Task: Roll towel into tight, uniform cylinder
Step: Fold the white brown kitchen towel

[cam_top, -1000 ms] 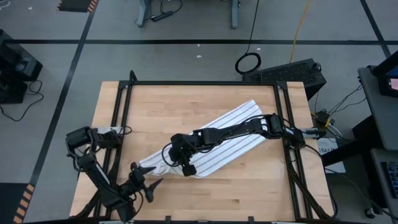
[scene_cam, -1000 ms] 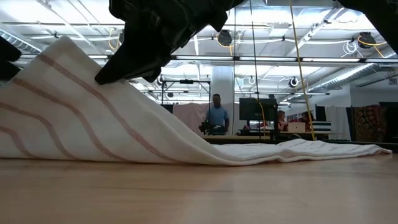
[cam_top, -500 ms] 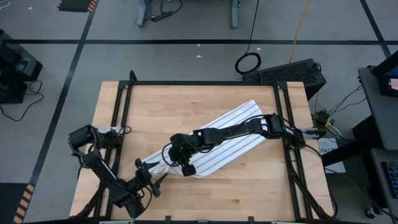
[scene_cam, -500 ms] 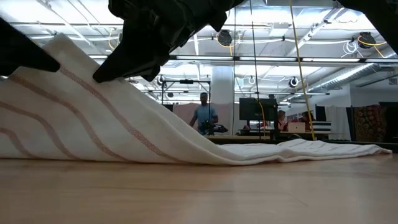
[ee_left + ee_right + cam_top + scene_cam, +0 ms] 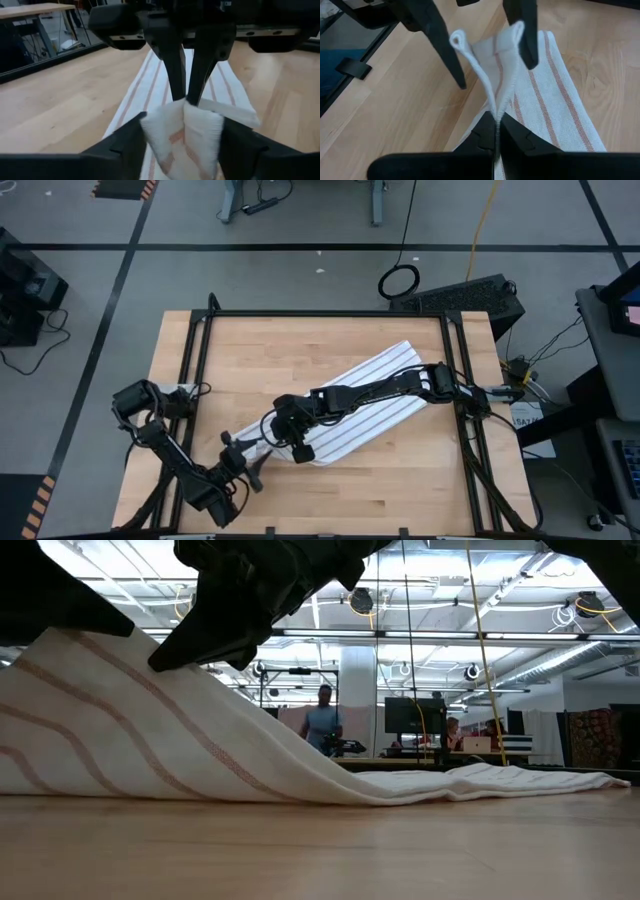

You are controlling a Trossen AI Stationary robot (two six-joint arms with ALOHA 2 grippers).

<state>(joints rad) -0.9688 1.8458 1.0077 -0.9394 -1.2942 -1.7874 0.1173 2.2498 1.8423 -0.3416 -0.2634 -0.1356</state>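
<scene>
The white towel (image 5: 370,385) with thin reddish stripes lies slantwise on the wooden table, from the far right toward the near left. Its near-left end (image 5: 90,670) is pulled up into a peak, and the rest lies flat. My right gripper (image 5: 496,132) reaches across the towel from the right and is shut on that raised end. My left gripper (image 5: 182,145) comes from the near left, one finger on either side of the same bunched end (image 5: 182,132). My left gripper has the towel's raised near-left end between its two fingers, nearly level, from the table's near-left side. One finger (image 5: 445,50) meets one looped fold (image 5: 457,37), the other (image 5: 526,35) meets a second fold (image 5: 517,27). The two folds still stand apart. My right gripper pinches two gathered layers of the towel (image 5: 496,112) between its fingers, a little behind the near-left end. The fingers slant down from the far right. The pinched part is lifted clear into a peak, and the towel's far length rests on the table.
Black frame rails (image 5: 200,380) run along the table's left, right and far sides. Bare wood (image 5: 280,350) lies to the far left of the towel. In the low view a person (image 5: 322,725) stands in the room beyond the table.
My left gripper has moved toward the table's right and far edges, up to the towel's raised end, and turned a little. Its fingers now lie against that end, and one covers the peak in the low view. The towel's shape has stayed the same.
</scene>
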